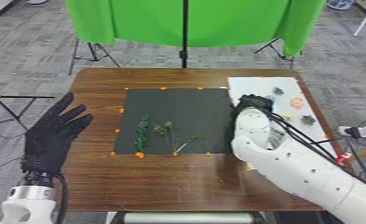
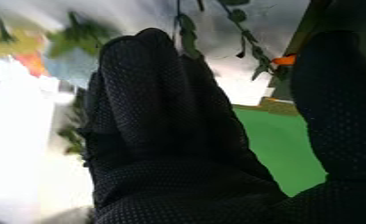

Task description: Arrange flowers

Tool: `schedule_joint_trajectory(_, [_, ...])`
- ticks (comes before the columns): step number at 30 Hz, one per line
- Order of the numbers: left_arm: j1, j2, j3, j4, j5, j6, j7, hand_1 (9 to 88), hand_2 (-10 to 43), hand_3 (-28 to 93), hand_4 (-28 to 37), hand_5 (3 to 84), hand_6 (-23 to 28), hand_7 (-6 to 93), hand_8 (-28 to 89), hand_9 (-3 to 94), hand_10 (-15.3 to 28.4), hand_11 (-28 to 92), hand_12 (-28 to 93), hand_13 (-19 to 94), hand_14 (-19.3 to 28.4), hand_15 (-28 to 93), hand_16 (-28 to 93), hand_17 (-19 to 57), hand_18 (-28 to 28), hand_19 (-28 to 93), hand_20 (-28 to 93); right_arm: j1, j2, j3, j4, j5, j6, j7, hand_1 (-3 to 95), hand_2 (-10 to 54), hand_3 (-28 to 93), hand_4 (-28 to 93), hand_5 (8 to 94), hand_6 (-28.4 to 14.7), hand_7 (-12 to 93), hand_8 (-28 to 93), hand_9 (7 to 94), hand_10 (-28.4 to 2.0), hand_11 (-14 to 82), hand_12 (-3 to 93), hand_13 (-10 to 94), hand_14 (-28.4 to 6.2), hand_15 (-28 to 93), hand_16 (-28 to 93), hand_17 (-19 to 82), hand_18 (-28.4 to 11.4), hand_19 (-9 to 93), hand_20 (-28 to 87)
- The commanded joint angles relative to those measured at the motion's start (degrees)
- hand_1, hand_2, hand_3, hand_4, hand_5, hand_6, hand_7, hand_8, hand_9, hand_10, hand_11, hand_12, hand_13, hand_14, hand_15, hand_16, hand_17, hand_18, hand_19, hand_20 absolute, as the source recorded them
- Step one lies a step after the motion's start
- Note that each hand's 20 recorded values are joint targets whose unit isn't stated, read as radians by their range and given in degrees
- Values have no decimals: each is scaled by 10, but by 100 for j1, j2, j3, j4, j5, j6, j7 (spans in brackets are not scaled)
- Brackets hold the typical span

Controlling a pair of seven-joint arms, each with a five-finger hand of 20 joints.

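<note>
Black fabric is covering the right hand [image 1: 256, 101], which is lying between the dark mat [image 1: 184, 95] and the white sheet [image 1: 259, 82] on the brown tabletop [image 1: 99, 185]. In the wrist view, the right hand [image 2: 162, 125] is keeping its fingers straight and close together, with the thumb standing apart. The left hand [image 1: 55, 132], beside the mat's left edge, is spreading its straight fingers.

A green leafy stem [image 1: 142, 134] is lying lengthwise on the mat's left half, and thin stems [image 1: 170, 135] are lying just to its right. The white sheet is carrying an orange flower [image 1: 296, 103] and a dark green rosette [image 1: 308, 120]. Orange markers [image 1: 139, 155] are dotting the mat's edges. Beyond the tabletop, a green cloth [image 1: 197, 25] is hanging.
</note>
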Motion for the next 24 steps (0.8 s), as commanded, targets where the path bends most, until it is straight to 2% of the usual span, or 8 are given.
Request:
schedule_joint_trajectory(1, [70, 6, 36, 9, -41, 50, 41, 238, 51, 796, -245, 348, 71, 131, -100, 340, 188, 218, 115, 269, 274, 504, -69, -66, 284, 535, 173, 69, 64, -684, 256, -211, 221, -133, 445, -95, 722, -280, 711, -60, 264, -48, 711, -176, 480, 171, 687, -138, 736, 106, 291, -272, 908, 212])
schedule_joint_trajectory(5, [94, 6, 28, 0, -47, 58, 59, 237, 52, 796, -244, 348, 71, 131, -100, 340, 188, 217, 115, 268, 274, 504, -69, -66, 284, 536, 173, 20, 158, -694, 262, -281, 430, -219, 557, -95, 664, -282, 830, -27, 314, 61, 835, -111, 435, 256, 790, -94, 718, 146, 358, -258, 932, 280])
schedule_joint_trajectory(7, [86, -4, 25, 1, -45, 59, 41, 237, 52, 796, -244, 348, 71, 132, -100, 340, 188, 217, 115, 268, 274, 504, -69, -66, 284, 536, 173, 10, 228, -699, 237, -352, 674, -221, 568, -95, 664, -282, 844, -26, 309, 71, 851, -103, 428, 263, 804, -89, 716, 149, 366, -257, 932, 297])
schedule_joint_trajectory(18, [98, -17, -10, -11, -35, 69, 37, 239, 53, 794, -245, 348, 71, 131, -101, 341, 187, 219, 115, 269, 273, 505, -69, -66, 284, 536, 172, 393, 590, -787, 144, -817, 2018, -179, 563, -95, 719, -283, 878, -34, 277, 105, 887, -106, 410, 276, 835, -79, 725, 159, 399, -258, 932, 389])
schedule_joint_trajectory(24, [131, -16, -12, -24, -29, 85, 42, 238, 53, 795, -244, 348, 71, 130, -100, 340, 188, 218, 114, 268, 274, 504, -69, -66, 284, 536, 172, 513, 721, -642, -97, -880, 2361, -161, 561, -95, 730, -283, 884, -39, 269, 113, 890, -107, 407, 280, 839, -78, 728, 163, 403, -259, 932, 409])
